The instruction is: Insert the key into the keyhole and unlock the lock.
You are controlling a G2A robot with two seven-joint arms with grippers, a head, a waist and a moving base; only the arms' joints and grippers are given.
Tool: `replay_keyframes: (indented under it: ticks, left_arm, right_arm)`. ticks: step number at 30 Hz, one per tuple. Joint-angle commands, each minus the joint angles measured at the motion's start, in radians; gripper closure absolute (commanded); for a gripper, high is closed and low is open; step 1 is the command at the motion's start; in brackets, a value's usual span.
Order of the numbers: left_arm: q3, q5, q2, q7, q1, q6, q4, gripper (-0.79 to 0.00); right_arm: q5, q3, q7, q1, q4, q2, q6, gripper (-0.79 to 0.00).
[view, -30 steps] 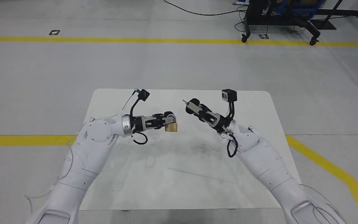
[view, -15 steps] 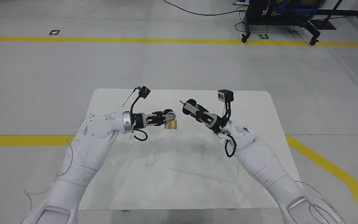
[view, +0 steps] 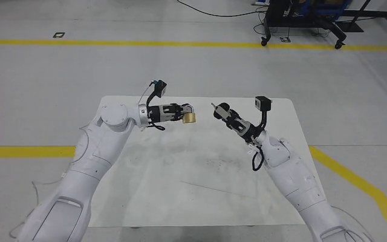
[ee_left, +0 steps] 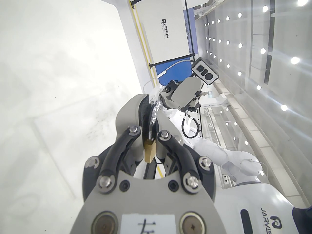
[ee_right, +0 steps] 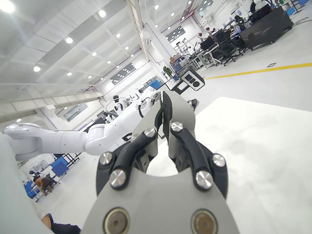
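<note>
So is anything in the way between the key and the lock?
Nothing visible. The right gripper holds the key, the left gripper holds the lock, and between them is only open air above the table.

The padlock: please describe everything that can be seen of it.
The small brass-coloured metal padlock has a blocky golden body and a silvery part at one end, likely its shackle. The left tool is shut on it and holds it in the air over the white table, near the far edge. Nothing else touches it.
</note>
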Motion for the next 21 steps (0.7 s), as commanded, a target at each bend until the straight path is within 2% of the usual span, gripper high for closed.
replay_keyframes:
  ticks: [1,3,4,7,9,11,13,16,19,21]
  left_arm:
    - [0.0,0.0,0.0,0.0,0.0,0.0,0.0,0.0]
    - [0.001,-0.003,0.0,0.004,0.004,0.007,0.001,0.0]
    - [0.003,-0.017,-0.002,0.012,0.013,0.045,0.004,0.0]
    - [-0.014,-0.143,-0.008,-0.023,0.007,0.202,0.035,0.0]
    - [-0.024,-0.216,-0.011,-0.047,-0.012,0.319,0.104,0.0]
    - [-0.016,-0.251,-0.018,-0.074,-0.038,0.419,0.168,0.0]
    - [0.002,-0.253,-0.025,-0.081,-0.064,0.495,0.219,0.0]
    - [0.039,-0.262,-0.042,-0.113,-0.096,0.568,0.253,0.0]
    - [0.083,-0.24,-0.06,-0.118,-0.124,0.599,0.286,0.0]
    - [0.102,-0.237,-0.072,-0.122,-0.139,0.585,0.305,0.0]
  right_arm:
    - [-0.001,0.001,0.0,0.0,-0.001,0.0,0.0,0.0]
    - [-0.001,0.001,0.0,0.0,-0.001,0.0,0.0,0.0]
    - [-0.001,0.001,0.0,0.0,-0.001,0.0,0.0,0.0]
    - [-0.008,0.001,0.001,0.0,-0.003,0.0,0.004,0.0]
    - [-0.089,0.012,0.019,0.015,-0.023,0.004,0.024,0.0]
    - [-0.264,0.042,0.057,0.04,-0.049,0.014,0.041,0.0]
    - [-0.456,0.081,0.047,0.036,-0.121,0.026,0.052,0.0]
    - [-0.741,0.127,0.029,0.0,-0.264,0.042,0.048,0.0]
    - [-0.989,0.157,0.016,-0.034,-0.401,0.055,0.029,0.0]
    - [-1.186,0.165,0.032,-0.055,-0.494,0.062,0.076,0.0]
